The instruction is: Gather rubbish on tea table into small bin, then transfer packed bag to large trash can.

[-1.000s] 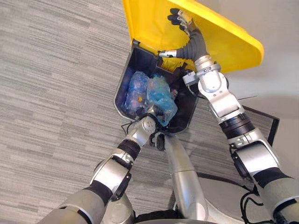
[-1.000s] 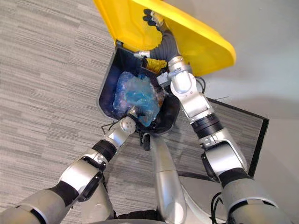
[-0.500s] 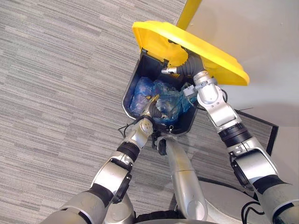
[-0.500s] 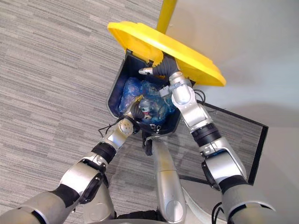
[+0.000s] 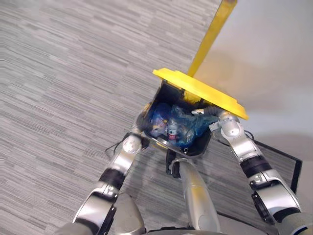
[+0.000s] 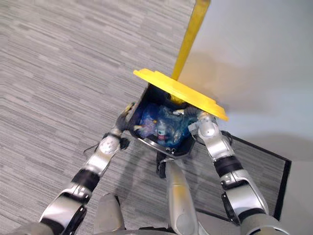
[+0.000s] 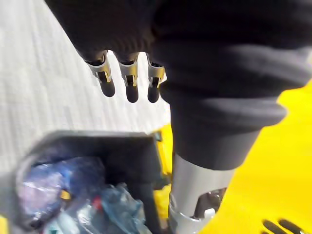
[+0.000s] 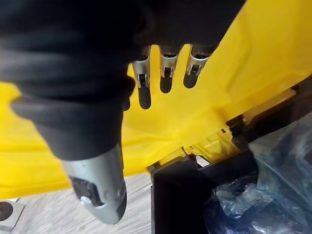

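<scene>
Item one, nearest us: a black-edged stretch of the grey striped carpet (image 6: pixel 266 169), lying to the right beside the right arm.

Item two: the left hand (image 6: pixel 123 117), which we log at the left outer rim of the large black plastic trash can (image 5: pixel 194 150). Its fingers (image 7: pixel 130 84) are straight and side by side, with nothing between them and the thumb. Whether they touch the rim we cannot tell.

Item three: the trash can itself, standing on the grey striped carpet (image 5: pixel 63 88), its mouth uncovered on our side.

Item four: the blue translucent plastic bag packed with rubbish (image 5: pixel 178 126). We place it inside the trash can, filling most of the cavity, held by neither hand.

Item five: the right hand (image 5: pixel 205 112), at the can's far right corner, under the yellow plastic hinged lid (image 5: pixel 198 89). Its fingers (image 8: pixel 165 78) reach straight towards the lid's underside, uncurled and grasping nothing. We cannot confirm contact.

Item six: the lid, raised at a shallow slant over the far side of the can.

Item seven, farthest: a long yellow bar (image 5: pixel 213 32) running away from behind the lid, along the border between the carpet and a pale smooth surface (image 5: pixel 274 58).
</scene>
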Robot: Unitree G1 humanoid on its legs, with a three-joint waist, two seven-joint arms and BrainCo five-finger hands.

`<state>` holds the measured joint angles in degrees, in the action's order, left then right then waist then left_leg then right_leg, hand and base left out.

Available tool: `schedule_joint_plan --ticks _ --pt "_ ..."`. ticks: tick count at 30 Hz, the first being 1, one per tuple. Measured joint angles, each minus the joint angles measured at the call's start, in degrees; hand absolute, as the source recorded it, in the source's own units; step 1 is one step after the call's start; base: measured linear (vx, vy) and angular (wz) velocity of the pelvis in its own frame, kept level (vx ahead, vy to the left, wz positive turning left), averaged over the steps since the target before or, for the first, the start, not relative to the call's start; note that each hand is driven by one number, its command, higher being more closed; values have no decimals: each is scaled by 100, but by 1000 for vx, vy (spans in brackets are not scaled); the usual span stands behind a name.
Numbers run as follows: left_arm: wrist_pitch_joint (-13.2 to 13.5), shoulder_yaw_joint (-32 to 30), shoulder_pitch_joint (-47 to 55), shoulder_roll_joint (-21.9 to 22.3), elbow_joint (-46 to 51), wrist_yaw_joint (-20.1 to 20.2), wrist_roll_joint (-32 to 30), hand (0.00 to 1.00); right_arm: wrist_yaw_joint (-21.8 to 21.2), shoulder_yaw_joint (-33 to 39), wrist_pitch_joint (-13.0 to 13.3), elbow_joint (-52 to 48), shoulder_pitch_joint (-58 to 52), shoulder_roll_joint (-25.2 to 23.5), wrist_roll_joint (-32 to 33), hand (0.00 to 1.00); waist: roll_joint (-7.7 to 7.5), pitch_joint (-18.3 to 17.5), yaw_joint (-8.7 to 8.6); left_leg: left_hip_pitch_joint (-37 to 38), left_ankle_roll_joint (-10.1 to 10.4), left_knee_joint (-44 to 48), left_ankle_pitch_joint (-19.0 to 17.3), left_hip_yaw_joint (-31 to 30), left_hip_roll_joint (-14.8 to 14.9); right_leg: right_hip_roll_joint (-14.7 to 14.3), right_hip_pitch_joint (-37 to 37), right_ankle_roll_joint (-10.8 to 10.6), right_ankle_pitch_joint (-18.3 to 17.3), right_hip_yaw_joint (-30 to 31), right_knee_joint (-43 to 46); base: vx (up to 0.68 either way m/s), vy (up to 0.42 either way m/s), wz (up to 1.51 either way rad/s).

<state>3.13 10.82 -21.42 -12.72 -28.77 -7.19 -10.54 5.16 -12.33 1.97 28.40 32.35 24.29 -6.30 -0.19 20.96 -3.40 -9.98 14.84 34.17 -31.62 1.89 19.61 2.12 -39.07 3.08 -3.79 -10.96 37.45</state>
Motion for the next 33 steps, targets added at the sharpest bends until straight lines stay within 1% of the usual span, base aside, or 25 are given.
schedule_joint_plan --ticks 2,6,9,12,13,14,15,16,17,18,19,20,21,22,23,24,25,26,27,28,29,30,31,32,33 --pt "12 -282 449 -203 0 146 244 0 -76 120 -6 -3 -263 66 -56 0 84 -135 81 199 -6 -249 121 0 -52 -5 97 1 0 5 -14 63 5 -3" --pt "185 -818 1147 -459 -251 437 595 0 -315 243 -17 -1 -636 91 -60 0 79 -347 125 627 -20 -669 283 32 -66 -65 366 -1 -2 15 -145 16 -4 -3" --pt "215 -1361 1577 -526 -1223 604 600 0 -479 303 -18 -1 -963 46 -108 0 31 -613 131 1082 -28 -918 307 226 -74 -150 596 -81 -57 140 -165 6 6 -21" --pt "155 -1941 2012 -553 -2191 609 528 0 -587 334 -14 0 -1312 -171 -117 0 -110 -838 115 1522 -53 -1054 295 397 -124 -227 853 -174 -124 278 -181 -17 27 -27" --pt "110 -2071 2137 -537 -2471 608 503 0 -664 334 -13 3 -1468 -264 -122 0 -191 -883 120 1697 -141 -1095 263 399 -230 -241 950 -191 -112 380 -206 -37 28 -25" --pt "92 -2118 2193 -520 -2592 612 475 0 -672 332 -13 3 -1546 -316 -135 0 -214 -895 125 1771 -194 -1091 236 398 -277 -243 1017 -228 -85 428 -242 -119 94 -40" --pt "39 -2288 2365 -399 -2798 602 387 0 -677 332 -12 21 -1727 -463 -192 0 -249 -896 126 1958 -334 -1057 167 396 -433 -246 1212 -320 47 562 -392 -119 94 -39" --pt "24 -2307 2433 -355 -2843 598 324 0 -681 329 -9 46 -1774 -524 -236 0 -273 -901 142 2026 -382 -1043 145 401 -535 -254 1257 -347 120 638 -452 -212 149 -62" --pt "-4 -2341 2543 -259 -2943 599 284 0 -690 329 -4 73 -1874 -635 -267 0 -308 -896 170 2110 -476 -979 103 451 -713 -230 1340 -453 269 809 -580 -252 145 -70" --pt "-10 -2430 2651 -173 -3029 598 244 0 -735 327 0 80 -2023 -716 -286 0 -388 -874 198 2181 -571 -905 97 577 -905 -138 1424 -514 436 889 -733 -413 235 -82" --pt "-11 -2488 2722 -127 -3030 599 242 0 -783 328 8 80 -2208 -764 -291 0 -441 -854 235 2204 -676 -746 112 660 -1067 43 1542 -491 599 832 -958 -388 226 -65" --pt "-11 -2497 2771 -121 -3027 597 242 0 -783 331 18 80 -2346 -787 -295 0 -464 -837 253 2177 -734 -626 146 690 -1124 120 1625 -492 669 791 -1105 -331 209 -49" --pt "-10 -2515 2817 -114 -3027 594 251 0 -789 330 23 85 -2599 -835 -310 0 -432 -790 265 2126 -852 -536 269 700 -1158 235 1700 -609 592 750 -1189 -237 130 -19" --pt "-7 -2618 2828 -54 -3024 592 266 0 -812 344 37 90 -2923 -950 -329 0 -501 -777 214 2035 -914 -504 325 776 -1192 426 1496 -608 250 695 -493 -224 102 4" --pt "-8 -2675 2828 -36 -3024 588 269 0 -827 357 35 129 -3085 -1013 -332 0 -527 -767 159 2002 -922 -512 321 778 -1191 456 1443 -498 139 702 -19 -249 90 43" --pt "-10 -2727 2854 -1 -3009 580 318 0 -893 372 36 305 -3405 -1150 -382 0 -578 -789 71 1905 -933 -512 327 774 -1185 491 1454 -354 -99 686 917 -201 82 51" --pt "-11 -2722 2897 72 -2947 580 320 0 -916 461 43 494 -3634 -1280 -441 0 -630 -828 48 1816 -932 -487 325 781 -1216 491 1572 -227 -296 632 1207 -220 116 30" --pt "-22 -2734 2952 142 -2861 570 366 0 -908 598 36 712 -3804 -1420 -577 0 -716 -883 64 1703 -949 -437 316 809 -1313 454 1611 -307 -260 619 812 -216 143 -52" --pt "-47 -2748 3059 380 -2863 582 393 0 -891 844 21 989 -3831 -1638 -685 0 -407 -903 140 1594 -1050 -660 393 961 -1075 152 1851 -486 -196 704 -122 -202 94 -94" --pt "-38 -2797 3122 480 -2808 588 439 0 -890 959 9 1065 -3850 -1760 -733 0 -417 -907 160 1563 -1027 -807 546 1212 -1047 212 1778 -412 -357 609 193 -198 35 -98" --pt "-57 -2798 3132 597 -2723 571 528 0 -831 1275 19 1165 -4009 -1872 -685 0 -521 -948 34 1574 -1080 -1075 749 1304 -1166 420 1937 -394 -857 455 896 -144 -53 -68" --pt "-52 -2747 3185 569 -2616 550 620 0 -725 1407 12 1409 -4070 -1862 -741 0 -582 -1034 53 1621 -1043 -1274 864 1440 -1198 444 2446 -627 -1313 462 232 -114 -53 -57" --pt "-45 -2745 3156 559 -2596 532 654 0 -654 1452 -16 1558 -4051 -1848 -758 0 -603 -1078 103 1617 -1022 -1314 892 1525 -1194 350 2592 -423 -1409 440 -285 -119 -76 -73" --pt "-37 -2713 3109 615 -2623 495 679 0 -604 1484 -30 1974 -3929 -1752 -781 0 -316 -1147 170 1484 -1000 -1464 1002 1563 -1037 18 2679 -367 -954 482 -913 -116 -42 -83" --pt "-7 -2676 3107 772 -2599 470 763 0 -529 1572 -32 2252 -3825 -1667 -783 0 -180 -1296 146 1467 -1022 -1826 1200 1611 -997 -202 2690 -333 -552 603 -1500 -111 -27 -78"
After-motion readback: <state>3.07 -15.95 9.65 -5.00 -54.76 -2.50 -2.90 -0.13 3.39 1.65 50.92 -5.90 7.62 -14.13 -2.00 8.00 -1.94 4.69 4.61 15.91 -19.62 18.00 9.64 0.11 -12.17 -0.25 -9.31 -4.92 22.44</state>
